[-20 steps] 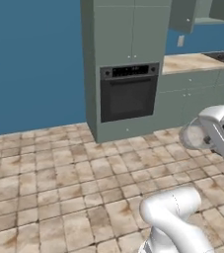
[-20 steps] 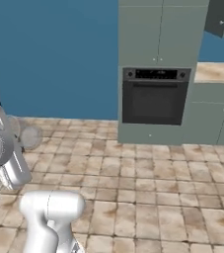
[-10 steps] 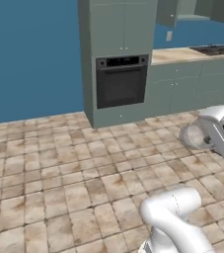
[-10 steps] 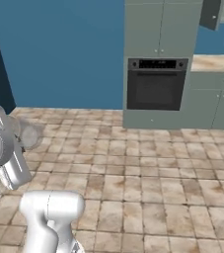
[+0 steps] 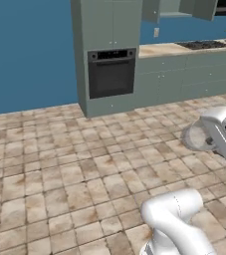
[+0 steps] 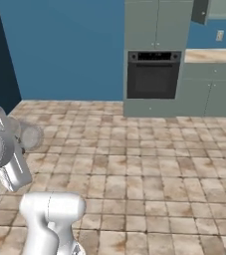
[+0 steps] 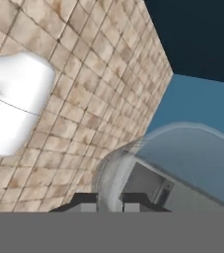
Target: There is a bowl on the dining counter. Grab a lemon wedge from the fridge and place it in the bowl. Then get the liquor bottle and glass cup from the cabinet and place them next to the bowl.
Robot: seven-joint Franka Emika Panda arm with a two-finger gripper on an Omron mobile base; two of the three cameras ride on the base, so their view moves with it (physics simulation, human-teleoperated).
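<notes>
Glass cup (image 7: pixel 177 163) held at gripper (image 7: pixel 108 200), lying on its side in hand view, rim close to the camera, clear wall passing between the two dark fingertips (image 7: pixel 86 199). Fingers pinching the cup wall, one tip inside the rim, one outside. Cup also seen as a faint clear disc at the arm's end in left base view (image 5: pixel 198 137) and in right base view (image 6: pixel 30 137), raised above the tiled floor (image 5: pixel 74 174), touching nothing else. Built-in black oven (image 5: pixel 111 73) set in a tall grey-green unit (image 5: pixel 104 22) against the blue wall (image 5: pixel 30 50). To the right of the oven, beige worktop with black hob (image 5: pixel 204 45) over grey-green drawer units (image 5: pixel 184 79). Wall cabinet (image 5: pixel 204 7) above the hob, door state not clear. Oven (image 6: pixel 153 74) and worktop edge (image 6: pixel 211 55) likewise seen in right base view, well apart from the cup.
</notes>
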